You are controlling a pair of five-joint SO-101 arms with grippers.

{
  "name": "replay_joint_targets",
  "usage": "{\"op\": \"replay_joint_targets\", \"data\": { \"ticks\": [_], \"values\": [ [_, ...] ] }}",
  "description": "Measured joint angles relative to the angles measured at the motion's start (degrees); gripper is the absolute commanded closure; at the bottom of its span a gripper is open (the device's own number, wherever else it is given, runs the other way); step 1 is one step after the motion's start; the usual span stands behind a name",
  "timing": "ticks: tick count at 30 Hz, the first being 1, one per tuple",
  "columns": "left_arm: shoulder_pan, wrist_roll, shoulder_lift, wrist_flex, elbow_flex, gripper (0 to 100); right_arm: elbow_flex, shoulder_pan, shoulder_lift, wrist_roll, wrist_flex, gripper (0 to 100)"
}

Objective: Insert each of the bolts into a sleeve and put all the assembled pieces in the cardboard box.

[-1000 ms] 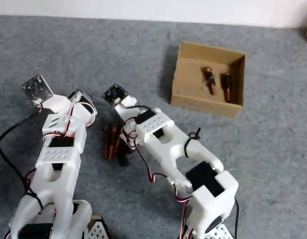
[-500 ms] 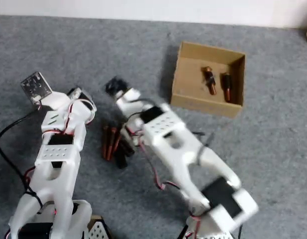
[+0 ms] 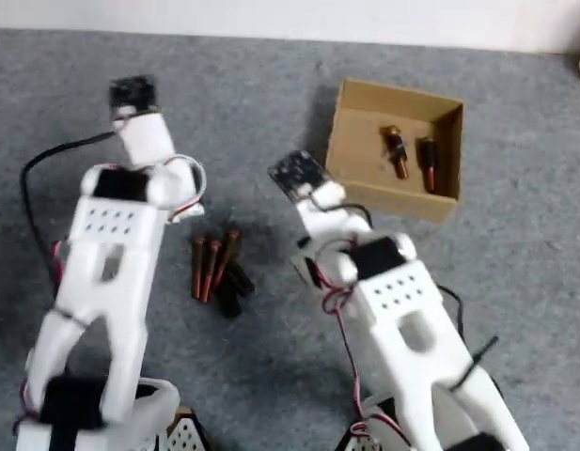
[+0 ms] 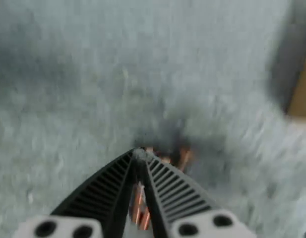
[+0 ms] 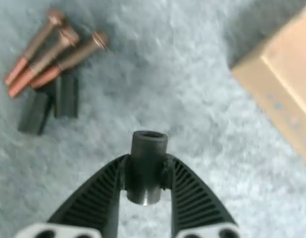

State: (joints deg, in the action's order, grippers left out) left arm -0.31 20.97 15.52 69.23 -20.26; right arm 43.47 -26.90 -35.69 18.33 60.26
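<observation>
Surface: a grey felt-covered table (image 3: 515,282) is carrying everything.
Box: the cardboard box (image 3: 384,197) is sitting toward the far right corner, holding two assembled pieces (image 3: 396,150).
Loose parts: three copper bolts (image 3: 211,268) are lying side by side left of centre, with two black sleeves (image 3: 231,287) touching them.
Right arm: the right gripper (image 5: 146,164) is clamping a third sleeve (image 5: 149,146).
Left arm: the left gripper (image 4: 139,154) is hanging with its jaws meeting at the tips.
</observation>
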Motion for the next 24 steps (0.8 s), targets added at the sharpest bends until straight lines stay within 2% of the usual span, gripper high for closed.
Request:
{"op": "replay_joint_targets", "data": {
  "ticks": [5, 7, 16, 24],
  "values": [
    [0.09, -1.05, -12.31, 9.49, 2.99, 99, 7.12, 2.46, -5.36, 0.35, -0.35, 99.3],
    [0.18, -1.05, -16.18, 10.99, 2.99, 99, 9.85, 2.73, -6.33, 0.44, -2.29, 99.3],
    [6.77, -1.23, -18.73, 6.95, -1.85, 99, 13.8, 2.73, -6.77, 0.53, -7.12, 99.3],
    [6.68, -1.05, -19.16, 1.93, -3.6, 99, 13.8, 2.9, -6.77, 0.53, -7.3, 99.3]
  ]
}}
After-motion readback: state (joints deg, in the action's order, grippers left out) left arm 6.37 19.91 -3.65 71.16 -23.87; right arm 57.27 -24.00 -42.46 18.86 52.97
